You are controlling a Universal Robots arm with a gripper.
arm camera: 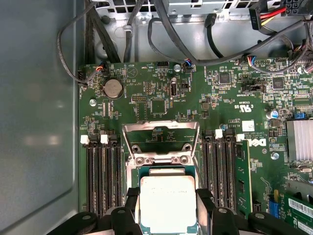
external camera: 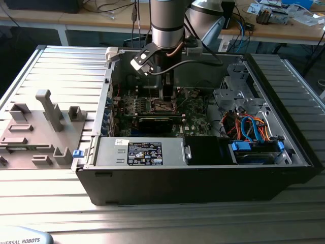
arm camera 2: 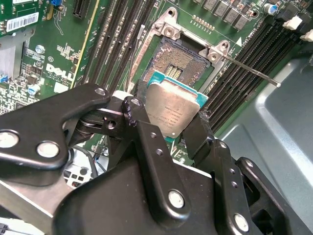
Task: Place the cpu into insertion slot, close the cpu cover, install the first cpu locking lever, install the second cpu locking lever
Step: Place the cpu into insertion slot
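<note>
The end effector is grasping the cpu by its edges, just above the insertion slot, whose near part it hides. Beyond, the slot's cover stands open. The computer case lies on a ribbed metal table.

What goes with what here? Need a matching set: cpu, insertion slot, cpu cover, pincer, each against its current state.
Things:
1. cpu
2. insertion slot
3. cpu cover
4. pincer

States:
A. swung up, open
B. shut on the chip's edges
C. held over the socket, not seated
D. bare, contacts exposed

Pairs: 1-C, 2-D, 3-A, 4-B
</note>
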